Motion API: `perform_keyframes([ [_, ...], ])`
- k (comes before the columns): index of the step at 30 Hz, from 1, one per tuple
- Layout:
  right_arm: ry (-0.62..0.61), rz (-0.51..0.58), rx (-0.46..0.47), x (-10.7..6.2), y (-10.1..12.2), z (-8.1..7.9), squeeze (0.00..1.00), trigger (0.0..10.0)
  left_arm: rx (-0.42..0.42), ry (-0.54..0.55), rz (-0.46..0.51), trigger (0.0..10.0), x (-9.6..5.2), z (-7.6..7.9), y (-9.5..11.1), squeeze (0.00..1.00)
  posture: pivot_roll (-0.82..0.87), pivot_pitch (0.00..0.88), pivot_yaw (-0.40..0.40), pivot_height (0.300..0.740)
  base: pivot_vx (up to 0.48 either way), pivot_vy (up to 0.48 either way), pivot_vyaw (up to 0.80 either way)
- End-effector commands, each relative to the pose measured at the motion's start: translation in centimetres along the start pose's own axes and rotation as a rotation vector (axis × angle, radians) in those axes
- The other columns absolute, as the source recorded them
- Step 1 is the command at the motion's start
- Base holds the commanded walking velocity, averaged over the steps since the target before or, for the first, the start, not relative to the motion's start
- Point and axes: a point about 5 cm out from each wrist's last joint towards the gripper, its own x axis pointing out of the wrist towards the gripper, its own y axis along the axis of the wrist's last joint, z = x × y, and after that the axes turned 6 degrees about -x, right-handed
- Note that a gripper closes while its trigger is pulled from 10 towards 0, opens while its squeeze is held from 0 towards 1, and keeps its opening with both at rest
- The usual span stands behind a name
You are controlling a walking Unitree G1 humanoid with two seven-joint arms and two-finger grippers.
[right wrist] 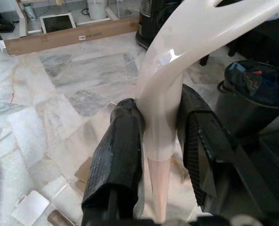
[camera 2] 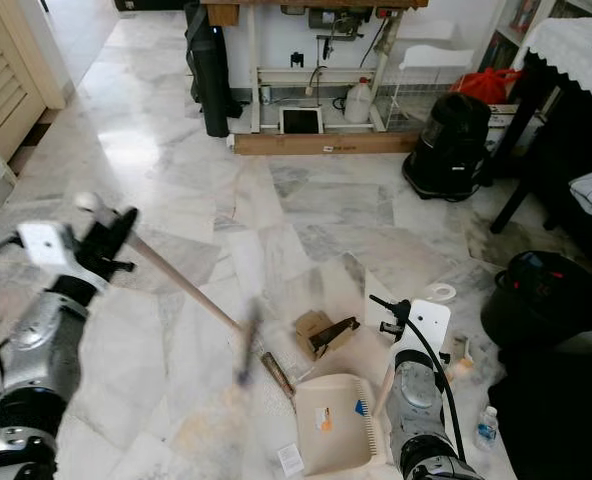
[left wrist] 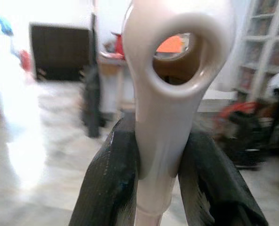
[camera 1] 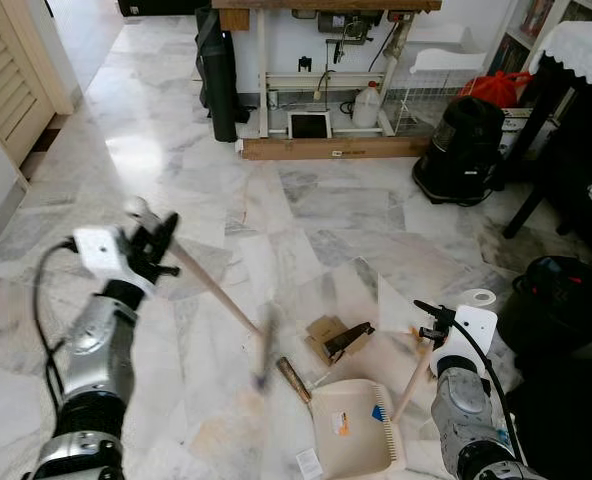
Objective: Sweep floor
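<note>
Broom handle (camera 1: 211,285) in the left eye view slants from the left gripper (camera 1: 154,243) down toward the robot's right, its blurred head (camera 1: 265,352) on the marble floor (camera 1: 176,170) just left of the cardboard scraps (camera 1: 331,338) and dustpan (camera 1: 354,428), so the sweep should run rightward. Left wrist view: black fingers (left wrist: 110,188) clamped on the broom's looped end. Right wrist view: right gripper (right wrist: 160,141) clamped on the dustpan's pale handle (right wrist: 163,108).

I'm seeing the broom (camera 1: 216,292) slanting toward five o'clock — its blurred head touching marble — while the cream dustpan (camera 1: 354,428) is lying just beside it.
</note>
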Motion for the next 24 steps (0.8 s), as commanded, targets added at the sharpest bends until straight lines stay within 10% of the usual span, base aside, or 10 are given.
perform_keyframes([
  [1,0.045,-0.129,-0.006,-1.2,-2.6,-0.8,0.0,10.0,0.024,0.015,-0.033,10.0,-0.5,0.1,-1.1,0.0,0.0,0.071,-0.019,0.74,0.0,0.0,0.0],
  [14,0.018,-0.108,-0.026,-1.4,-2.9,0.7,0.0,10.0,0.118,0.079,-0.31,10.0,-0.6,2.6,-6.7,0.0,-0.1,0.104,-0.009,0.74,0.0,0.0,0.0],
  [24,-0.011,-0.106,-0.051,-2.4,-4.2,2.6,0.0,10.0,0.144,0.046,-0.34,10.0,0.6,5.7,-7.7,0.0,-0.16,0.149,-0.015,0.74,0.0,0.0,0.0],
])
